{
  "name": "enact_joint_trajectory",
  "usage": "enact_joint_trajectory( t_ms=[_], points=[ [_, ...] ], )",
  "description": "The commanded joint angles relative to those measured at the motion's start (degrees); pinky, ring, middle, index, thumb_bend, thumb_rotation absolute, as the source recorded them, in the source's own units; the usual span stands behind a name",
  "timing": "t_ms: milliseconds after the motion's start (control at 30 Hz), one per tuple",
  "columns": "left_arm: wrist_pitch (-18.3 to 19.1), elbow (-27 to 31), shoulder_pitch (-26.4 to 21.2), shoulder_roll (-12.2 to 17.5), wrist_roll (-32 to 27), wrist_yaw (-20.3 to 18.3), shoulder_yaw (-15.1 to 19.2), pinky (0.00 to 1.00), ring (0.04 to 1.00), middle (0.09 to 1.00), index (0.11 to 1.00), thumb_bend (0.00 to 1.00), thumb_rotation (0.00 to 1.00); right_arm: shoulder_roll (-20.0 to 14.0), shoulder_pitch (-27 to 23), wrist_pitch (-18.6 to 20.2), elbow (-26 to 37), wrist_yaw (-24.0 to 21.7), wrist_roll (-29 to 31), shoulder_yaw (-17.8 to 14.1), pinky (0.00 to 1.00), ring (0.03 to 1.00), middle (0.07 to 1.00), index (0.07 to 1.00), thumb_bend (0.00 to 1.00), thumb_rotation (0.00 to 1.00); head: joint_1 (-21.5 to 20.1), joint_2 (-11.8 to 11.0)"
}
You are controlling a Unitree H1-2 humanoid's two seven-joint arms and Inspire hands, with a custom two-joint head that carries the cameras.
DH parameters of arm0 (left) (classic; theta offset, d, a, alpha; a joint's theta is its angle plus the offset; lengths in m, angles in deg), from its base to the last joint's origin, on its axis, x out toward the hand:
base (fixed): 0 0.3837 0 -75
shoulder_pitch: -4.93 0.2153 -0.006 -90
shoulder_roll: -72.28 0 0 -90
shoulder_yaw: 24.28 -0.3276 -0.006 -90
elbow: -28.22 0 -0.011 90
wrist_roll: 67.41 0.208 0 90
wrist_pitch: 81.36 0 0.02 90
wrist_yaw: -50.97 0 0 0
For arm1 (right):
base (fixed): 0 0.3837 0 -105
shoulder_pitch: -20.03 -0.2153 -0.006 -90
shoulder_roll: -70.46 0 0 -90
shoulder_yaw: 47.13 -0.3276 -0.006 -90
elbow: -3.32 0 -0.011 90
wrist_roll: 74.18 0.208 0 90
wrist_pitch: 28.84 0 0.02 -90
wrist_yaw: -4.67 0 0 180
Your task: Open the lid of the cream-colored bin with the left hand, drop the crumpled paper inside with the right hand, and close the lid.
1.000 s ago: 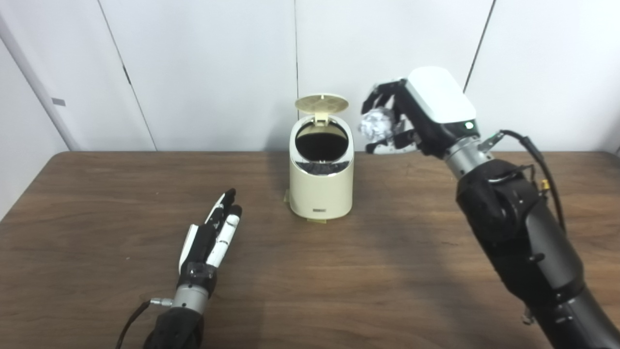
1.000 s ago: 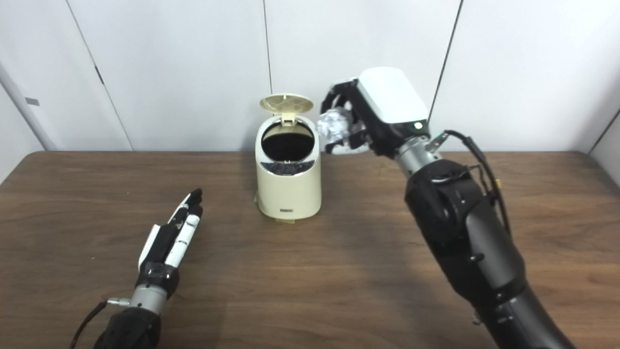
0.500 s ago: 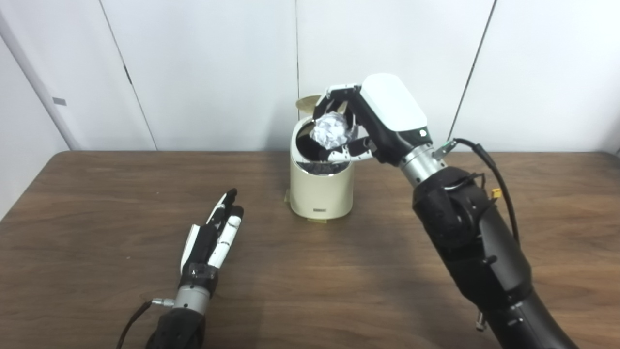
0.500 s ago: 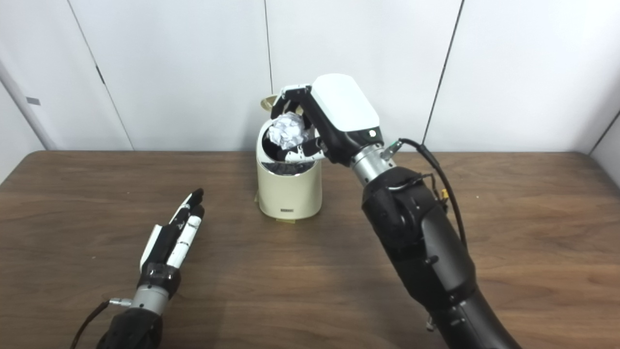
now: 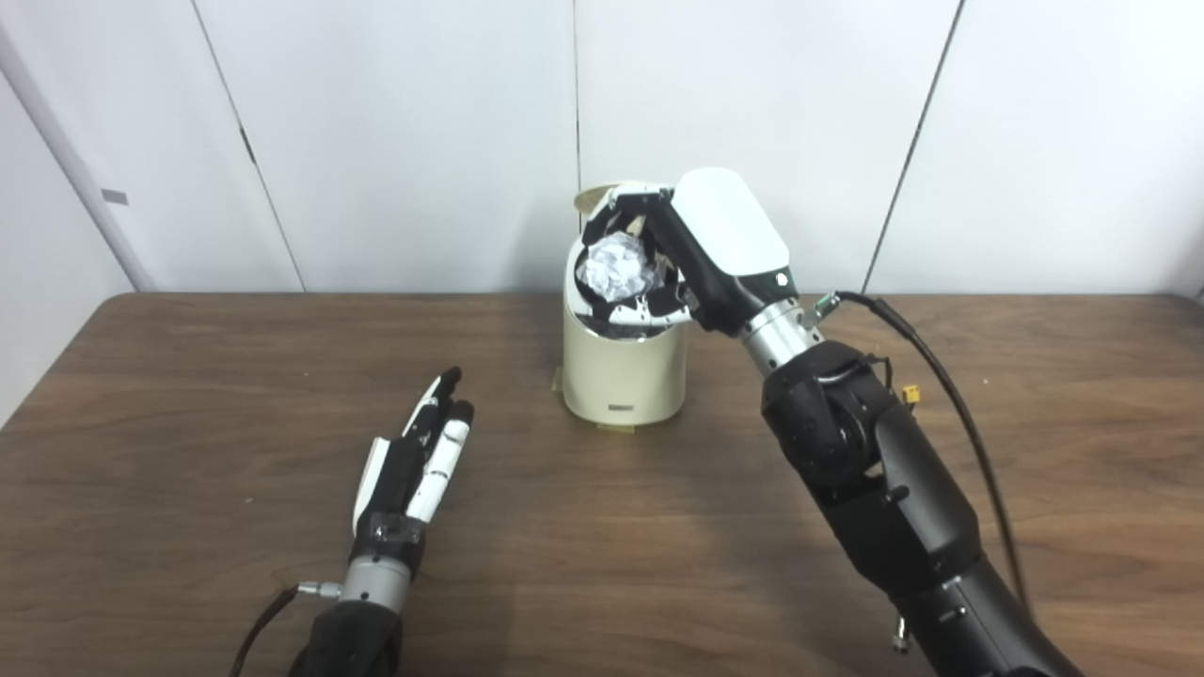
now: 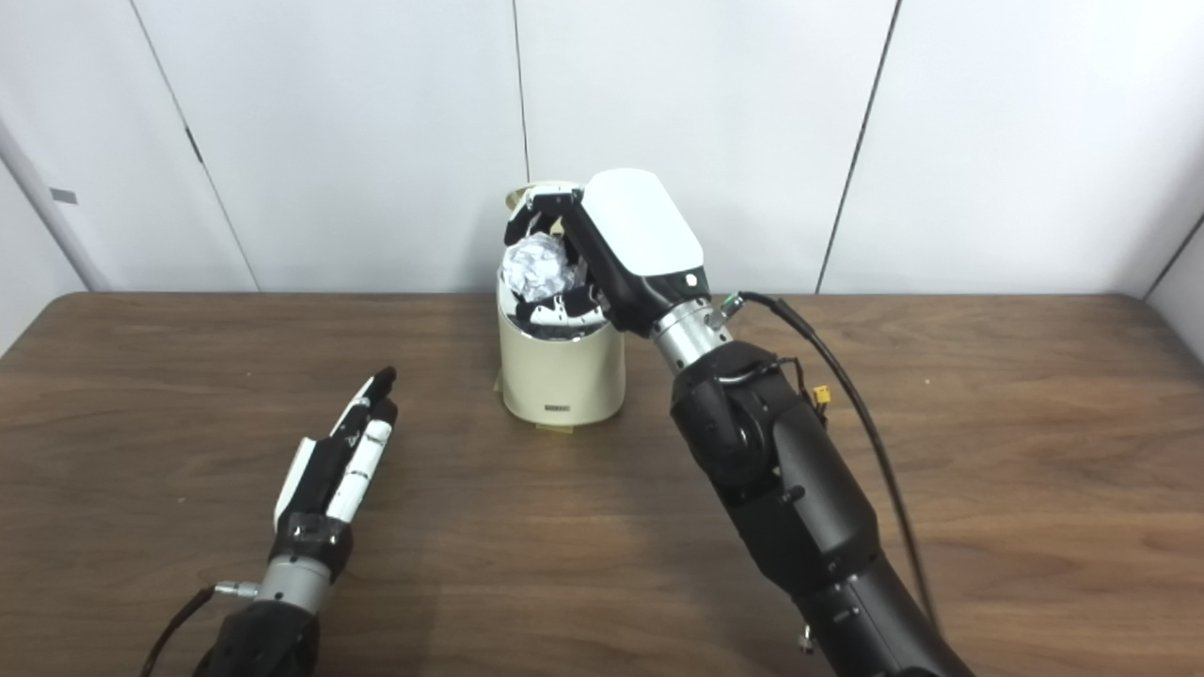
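Note:
The cream-colored bin point(image 5: 621, 371) stands at the back middle of the table, its lid point(image 5: 590, 197) raised and mostly hidden behind my right hand. My right hand point(image 5: 691, 254) is right over the bin's mouth, shut on the crumpled white paper point(image 5: 616, 268), which sits just above the opening; it also shows in the right eye view point(image 6: 538, 271). My left hand point(image 5: 419, 461) is held level above the table to the front left of the bin, fingers straight and together, holding nothing.
The brown wooden table point(image 5: 188, 395) stretches wide on both sides of the bin. White wall panels point(image 5: 395, 122) stand close behind it. A black cable point(image 5: 950, 376) runs along my right forearm.
My right hand has carried the paper leftward and down, from right of the bin to directly over its open mouth. My left hand has stayed still.

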Motion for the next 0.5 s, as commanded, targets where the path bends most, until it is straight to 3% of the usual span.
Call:
enact_joint_trajectory(
  t_ms=[0,467],
  points=[
    [1.0,1.0,0.0,0.0,1.0,-0.2,-0.7,1.0,1.0,0.992,0.997,0.62,0.84,0.2,-2.8,-1.8,0.6,2.0,0.4,-0.6,0.33,0.373,0.509,0.538,0.51,0.0,-0.1,0.1],
    [0.5,1.1,0.1,-0.6,0.3,-0.5,-0.3,1.0,0.999,0.988,0.995,0.6,0.83,1.2,-3.9,-1.8,-3.5,3.9,-0.4,0.2,0.34,0.376,0.512,0.531,0.51,0.0,0.0,0.3]
  ],
)
